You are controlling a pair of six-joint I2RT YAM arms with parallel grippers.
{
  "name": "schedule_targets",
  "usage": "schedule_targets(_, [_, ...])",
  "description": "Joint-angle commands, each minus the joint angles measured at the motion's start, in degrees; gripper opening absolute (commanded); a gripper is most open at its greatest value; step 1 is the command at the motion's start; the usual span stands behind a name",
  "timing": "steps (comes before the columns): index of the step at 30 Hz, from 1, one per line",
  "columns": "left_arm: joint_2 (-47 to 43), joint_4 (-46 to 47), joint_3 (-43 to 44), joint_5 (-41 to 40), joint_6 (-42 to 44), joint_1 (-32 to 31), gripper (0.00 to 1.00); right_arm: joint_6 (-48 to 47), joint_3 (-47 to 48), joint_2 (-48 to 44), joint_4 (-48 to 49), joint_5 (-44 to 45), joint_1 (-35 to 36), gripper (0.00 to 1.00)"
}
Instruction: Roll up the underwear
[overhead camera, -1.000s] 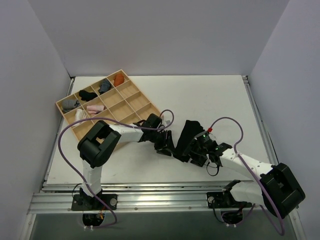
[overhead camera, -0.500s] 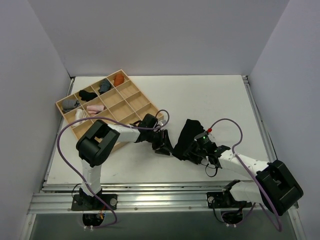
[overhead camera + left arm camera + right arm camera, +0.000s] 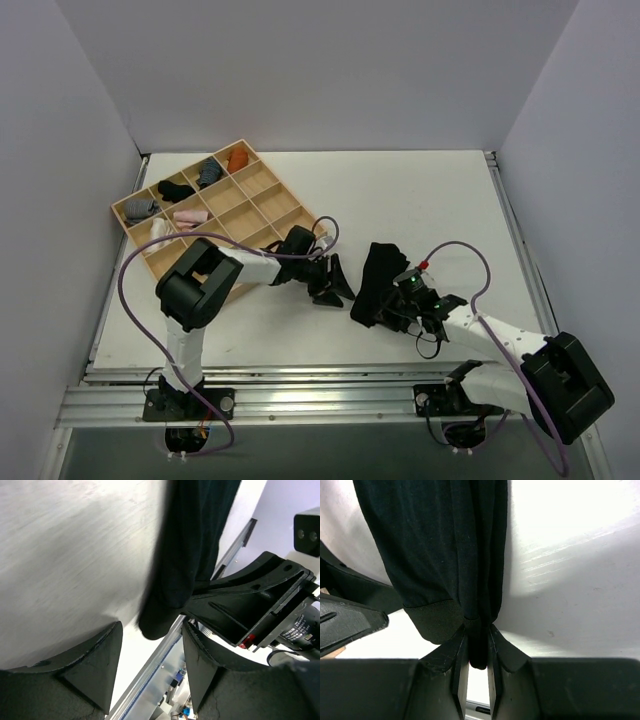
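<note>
The underwear (image 3: 380,272) is a plain black garment lying bunched in a long strip on the white table, right of centre. My right gripper (image 3: 384,312) is at its near end, shut on a fold of the fabric (image 3: 478,647). The rest of the underwear (image 3: 440,540) stretches away from those fingers. My left gripper (image 3: 338,284) stands just left of the cloth, open, with a small gap of table between. From the left wrist, the underwear (image 3: 192,540) ends in a rounded tip just beyond my left gripper (image 3: 150,667), which holds nothing.
A wooden compartment tray (image 3: 262,178) sits at the back left, holding an orange bundle (image 3: 237,158), grey bundle (image 3: 208,172), small black bundle (image 3: 175,188) and pink bundle (image 3: 189,215). The table's metal front rail (image 3: 300,375) runs in front of both grippers.
My right gripper has shut on the near end of the underwear. My left gripper has opened wider and lifted slightly.
</note>
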Motion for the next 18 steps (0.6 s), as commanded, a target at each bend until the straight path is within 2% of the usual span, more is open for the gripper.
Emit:
schedule_targets(1, [2.3, 5.8, 0.3, 1.7, -1.5, -1.3, 0.61, -2.0, 2.0, 1.7, -3.5, -0.4, -0.3, 0.13])
schedule_targets(9, [4.5, 15.6, -3.4, 3.5, -6.0, -2.5, 0.6, -1.1, 2.8, 0.5, -2.1, -2.6, -1.0, 0.11])
schedule_targets(18, [5.3, 18.6, -5.6, 3.2, -6.8, -3.2, 0.6, -1.1, 2.6, 0.8, 0.1, -4.3, -1.8, 0.08])
